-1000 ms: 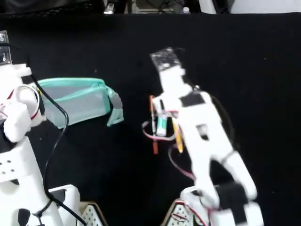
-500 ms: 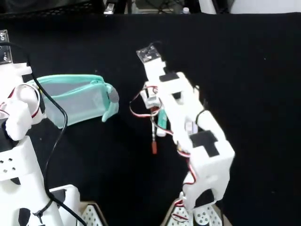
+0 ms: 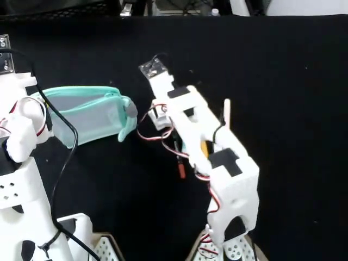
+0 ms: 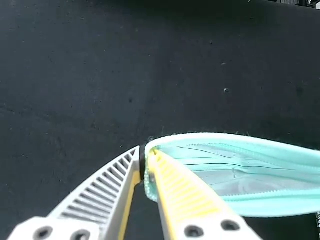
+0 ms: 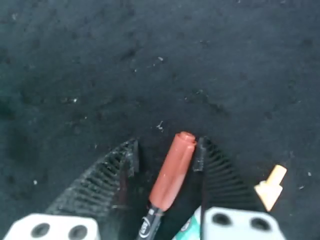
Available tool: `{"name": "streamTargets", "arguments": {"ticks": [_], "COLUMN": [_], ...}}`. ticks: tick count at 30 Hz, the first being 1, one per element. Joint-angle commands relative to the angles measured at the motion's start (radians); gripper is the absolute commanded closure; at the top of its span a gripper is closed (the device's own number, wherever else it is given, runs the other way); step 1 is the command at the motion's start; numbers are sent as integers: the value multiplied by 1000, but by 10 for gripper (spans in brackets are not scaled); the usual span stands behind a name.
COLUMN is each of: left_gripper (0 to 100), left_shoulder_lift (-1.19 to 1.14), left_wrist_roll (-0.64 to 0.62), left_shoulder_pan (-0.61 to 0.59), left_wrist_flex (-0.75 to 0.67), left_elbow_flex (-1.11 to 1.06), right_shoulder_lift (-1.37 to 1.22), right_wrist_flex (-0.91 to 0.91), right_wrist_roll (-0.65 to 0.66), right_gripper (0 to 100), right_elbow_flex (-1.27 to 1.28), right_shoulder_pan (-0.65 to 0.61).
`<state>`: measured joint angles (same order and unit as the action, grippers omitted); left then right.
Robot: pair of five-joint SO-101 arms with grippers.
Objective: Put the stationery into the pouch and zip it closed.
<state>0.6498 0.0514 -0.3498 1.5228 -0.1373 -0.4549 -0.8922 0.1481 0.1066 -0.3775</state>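
High view: a soft teal mesh pouch (image 3: 87, 111) is seen left of the bent right arm (image 3: 201, 130). Left wrist view: its end is held open by the ribbed left gripper (image 4: 145, 167). Right wrist view: a red-capped pen (image 5: 172, 170) is straddled by the parted right gripper (image 5: 165, 150).

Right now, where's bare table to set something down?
Bare: the table right of the right arm, and the far strip behind the pouch. Crowded: from the pouch mouth to the right gripper, with the red pen and cables.
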Motion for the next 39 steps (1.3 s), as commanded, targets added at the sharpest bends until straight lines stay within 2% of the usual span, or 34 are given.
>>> {"name": "streamTargets", "arguments": {"ticks": [1,4,14,21,25,32,36,39], "left_gripper": [970,970,970,970,970,970,970,970], "left_shoulder_lift": [-11,-11,-11,-11,-11,-11,-11,-11], "left_wrist_roll": [0,0,5,5,3,0,0,0], "left_shoulder_pan": [5,5,5,5,5,7,7,7], "left_wrist_flex": [6,6,6,8,8,8,6,6], "left_elbow_flex": [-65,-65,-65,-65,-65,-65,-65,-65], "right_shoulder_lift": [-1,1,200,438,647,1059,1155,1152], "right_wrist_flex": [-9,-8,-17,-155,-190,-133,-137,-137], "right_wrist_roll": [-2,-9,-9,2,52,138,209,227], "right_gripper": [887,992,986,986,986,986,986,986], "right_elbow_flex": [-44,-41,93,269,409,812,943,955], "right_shoulder_pan": [-14,-12,38,35,40,38,31,-25]}}
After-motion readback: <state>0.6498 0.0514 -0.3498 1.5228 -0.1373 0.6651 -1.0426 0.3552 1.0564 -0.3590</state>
